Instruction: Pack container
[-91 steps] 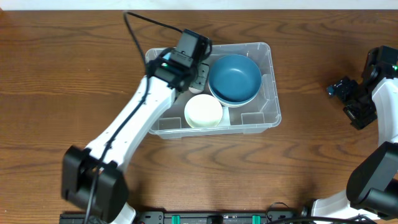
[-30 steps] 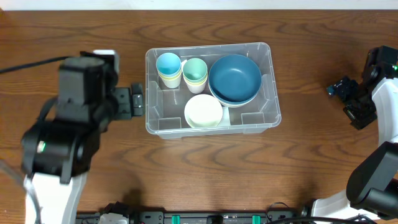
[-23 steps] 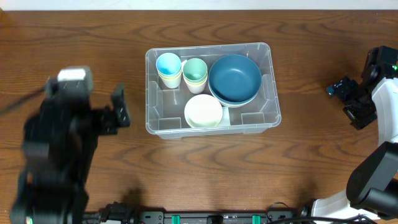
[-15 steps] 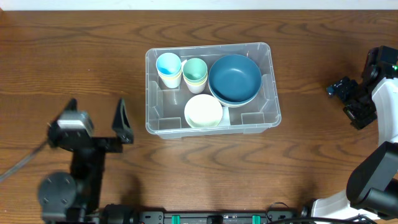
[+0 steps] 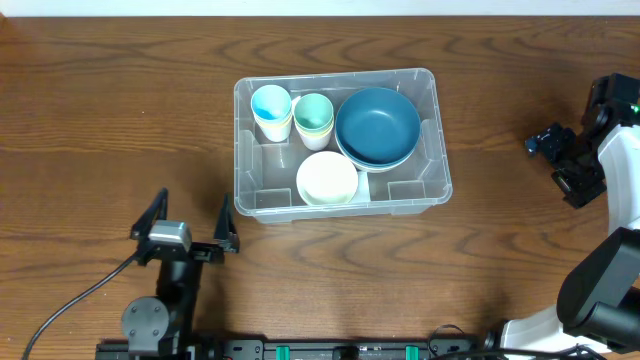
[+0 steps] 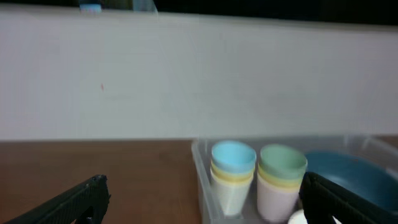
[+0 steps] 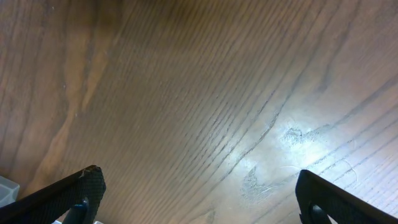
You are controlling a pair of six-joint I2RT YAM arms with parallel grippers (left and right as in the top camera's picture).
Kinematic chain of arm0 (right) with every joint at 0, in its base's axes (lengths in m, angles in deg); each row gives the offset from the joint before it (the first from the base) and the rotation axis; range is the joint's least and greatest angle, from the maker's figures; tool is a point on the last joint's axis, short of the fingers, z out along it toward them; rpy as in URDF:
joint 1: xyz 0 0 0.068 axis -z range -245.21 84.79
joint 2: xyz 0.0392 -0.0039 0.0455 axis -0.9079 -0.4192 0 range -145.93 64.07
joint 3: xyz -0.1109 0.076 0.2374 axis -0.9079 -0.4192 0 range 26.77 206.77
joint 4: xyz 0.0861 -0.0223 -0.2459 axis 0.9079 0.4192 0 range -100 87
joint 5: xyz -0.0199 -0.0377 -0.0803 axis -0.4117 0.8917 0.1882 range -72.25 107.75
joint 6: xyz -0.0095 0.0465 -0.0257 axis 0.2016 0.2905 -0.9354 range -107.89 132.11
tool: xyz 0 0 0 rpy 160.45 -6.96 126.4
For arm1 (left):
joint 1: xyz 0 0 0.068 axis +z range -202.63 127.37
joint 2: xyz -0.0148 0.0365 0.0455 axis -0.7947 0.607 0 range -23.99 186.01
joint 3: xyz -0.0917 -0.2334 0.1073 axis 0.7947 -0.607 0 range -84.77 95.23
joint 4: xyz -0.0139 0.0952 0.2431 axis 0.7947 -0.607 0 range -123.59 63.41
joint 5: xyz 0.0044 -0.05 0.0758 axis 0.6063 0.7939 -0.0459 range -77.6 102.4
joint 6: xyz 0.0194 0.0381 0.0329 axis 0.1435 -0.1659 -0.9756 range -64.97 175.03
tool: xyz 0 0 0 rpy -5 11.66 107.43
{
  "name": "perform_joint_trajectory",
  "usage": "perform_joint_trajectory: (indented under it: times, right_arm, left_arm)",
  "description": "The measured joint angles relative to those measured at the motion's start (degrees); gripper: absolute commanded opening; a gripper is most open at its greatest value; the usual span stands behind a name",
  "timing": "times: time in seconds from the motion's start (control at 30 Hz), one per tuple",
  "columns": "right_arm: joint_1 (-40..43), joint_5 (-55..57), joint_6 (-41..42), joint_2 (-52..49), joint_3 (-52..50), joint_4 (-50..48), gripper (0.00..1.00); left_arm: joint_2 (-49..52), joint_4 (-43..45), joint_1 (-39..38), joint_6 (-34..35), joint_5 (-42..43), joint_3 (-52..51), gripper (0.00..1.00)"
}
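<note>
The container (image 5: 437,150), a clear rectangular bin, sits mid-table. It holds two cup stacks, one blue-topped (image 5: 271,108) and one green-topped (image 5: 313,117), a stack of blue bowls (image 5: 377,127) and a white bowl (image 5: 327,178). My left gripper (image 5: 188,218) is open and empty near the table's front edge, left of and below the bin. In the left wrist view the left gripper (image 6: 202,202) faces the bin wall (image 6: 200,168) and both cup stacks (image 6: 232,174) from a distance. My right gripper (image 5: 556,157) is far right, and in its wrist view it (image 7: 199,199) is open over bare wood.
A pale wall (image 6: 199,74) fills the background of the left wrist view. The left arm's cable (image 5: 70,305) trails over the table's front left. The right arm's base (image 5: 600,290) stands at the right edge.
My left arm has pulled back from beside the bin's left wall to the table's front edge, jaws now fully open. The right arm has not moved.
</note>
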Motion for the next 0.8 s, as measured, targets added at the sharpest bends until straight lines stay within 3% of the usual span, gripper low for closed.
perform_joint_trajectory:
  times: [0.27,0.8]
  right_arm:
    - [0.0,0.0,0.0,0.0,0.0,0.0,0.99]
    - [0.0,0.0,0.0,0.0,0.0,0.0,0.99]
  left_arm:
    - [-0.1,-1.9,0.0,0.0,0.5,-7.2,0.98]
    - [-0.1,-3.8,0.0,0.0,0.2,-6.8,0.98]
